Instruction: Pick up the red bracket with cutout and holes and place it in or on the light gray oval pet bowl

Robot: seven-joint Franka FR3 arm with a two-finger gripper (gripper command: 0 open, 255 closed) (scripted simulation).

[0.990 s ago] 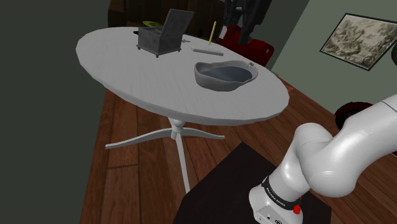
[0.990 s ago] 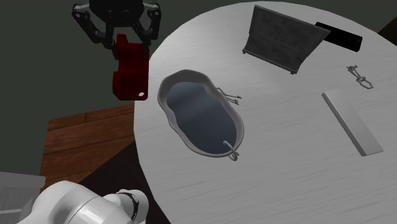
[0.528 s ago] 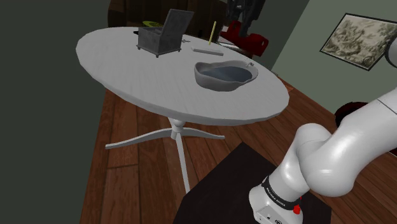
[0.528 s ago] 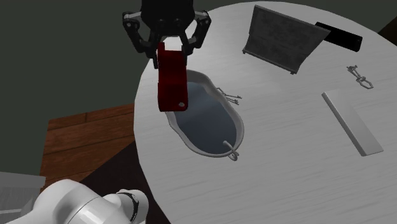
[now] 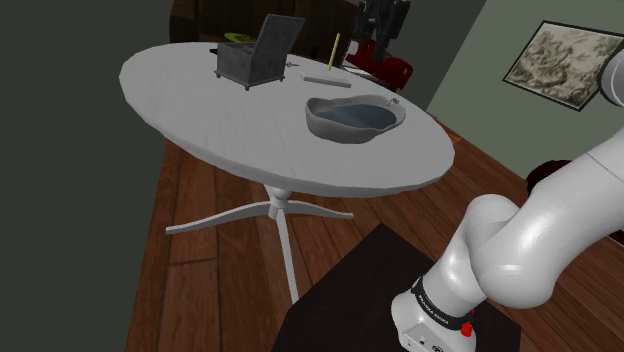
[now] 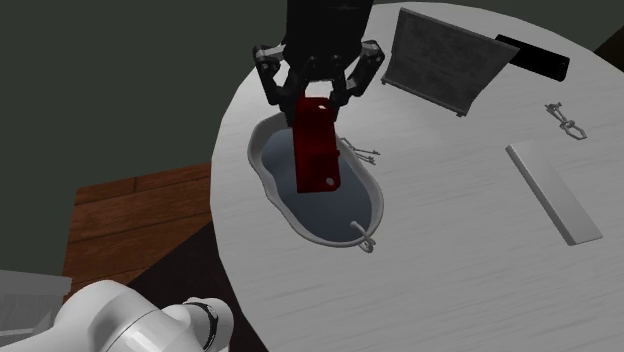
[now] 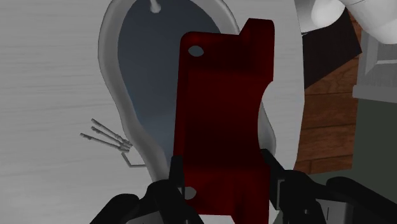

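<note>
Wrist view: fingers [image 7: 275,184] clasp the red bracket [image 7: 219,121] above the grey bowl [image 7: 113,76], wire piece [image 7: 107,135] beside its rim.

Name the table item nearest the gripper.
The bowl: the gripper, shut on the bracket, hangs right over it. The dark box and the flat bar lie farther off across the table.

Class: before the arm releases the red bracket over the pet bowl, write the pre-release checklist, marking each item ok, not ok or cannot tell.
1. Grip, gripper shut on red bracket: ok.
2. Bracket lined up over pet bowl, second exterior and wrist views: ok.
3. Bowl upright on table: ok.
4. Bracket's height above bowl floor: cannot tell.
5. Small pronged piece at bowl's rim, clear of bracket: ok.
</note>
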